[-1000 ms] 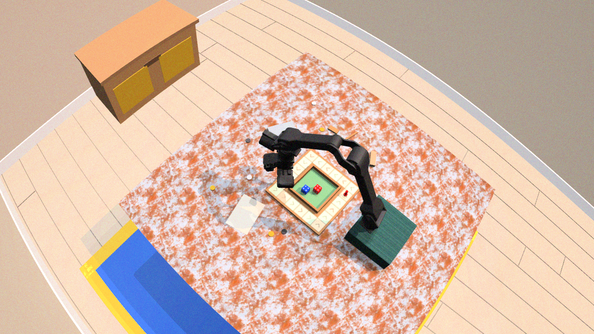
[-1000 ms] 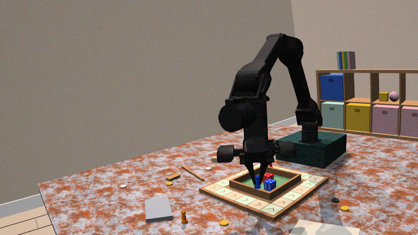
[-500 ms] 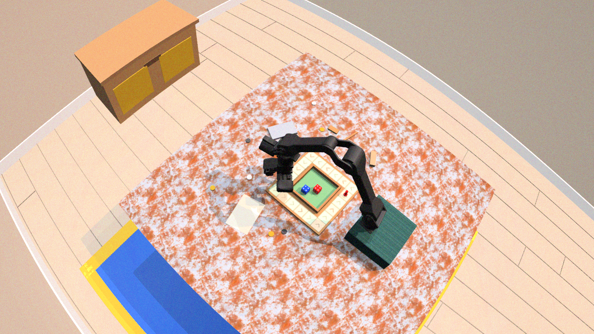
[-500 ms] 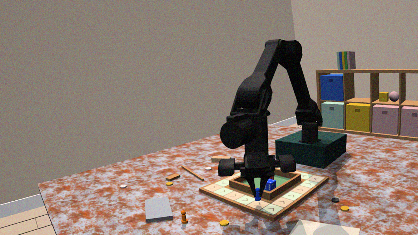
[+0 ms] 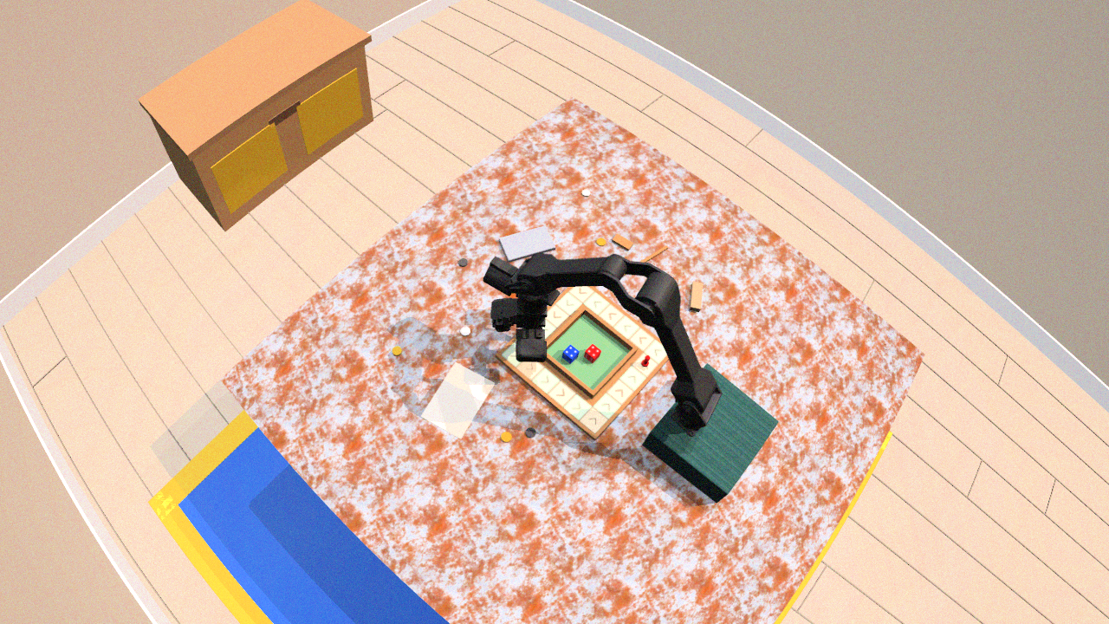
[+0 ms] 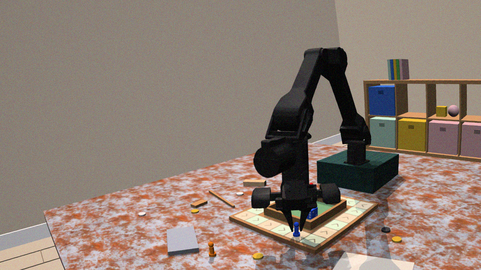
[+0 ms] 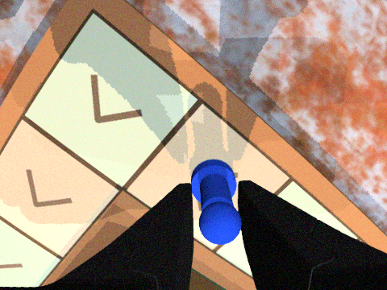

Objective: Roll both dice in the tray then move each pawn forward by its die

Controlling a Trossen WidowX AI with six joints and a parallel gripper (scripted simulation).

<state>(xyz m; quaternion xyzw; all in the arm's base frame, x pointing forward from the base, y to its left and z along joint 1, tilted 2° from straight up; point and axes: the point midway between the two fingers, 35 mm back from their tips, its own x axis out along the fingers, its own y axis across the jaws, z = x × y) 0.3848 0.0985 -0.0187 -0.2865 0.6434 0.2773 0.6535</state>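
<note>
The blue pawn (image 6: pixel 296 233) (image 7: pixel 219 225) stands upright on the board (image 5: pixel 593 412) (image 6: pixel 335 225) (image 7: pixel 141 68), on the peach square beside a corner square. My gripper (image 6: pixel 296 229) (image 7: pixel 214 195) points down, its fingers slightly open on either side of the pawn, with a narrow gap in the wrist view. The blue die (image 5: pixel 570 354) (image 6: pixel 312 213) and the red die (image 5: pixel 592 353) lie in the green tray (image 5: pixel 595 379); their pips are too small to read surely. The red die is hidden in the exterior view. The red pawn (image 5: pixel 645 360) stands on the opposite side of the board.
An orange pawn (image 6: pixel 211 249) and a grey slab (image 5: pixel 527 243) (image 6: pixel 182 240) are off the board. White paper (image 5: pixel 458 399), wooden pieces (image 5: pixel 696 296) (image 6: pixel 254 183) and several small discs lie around. The tray's raised walls are close to my gripper.
</note>
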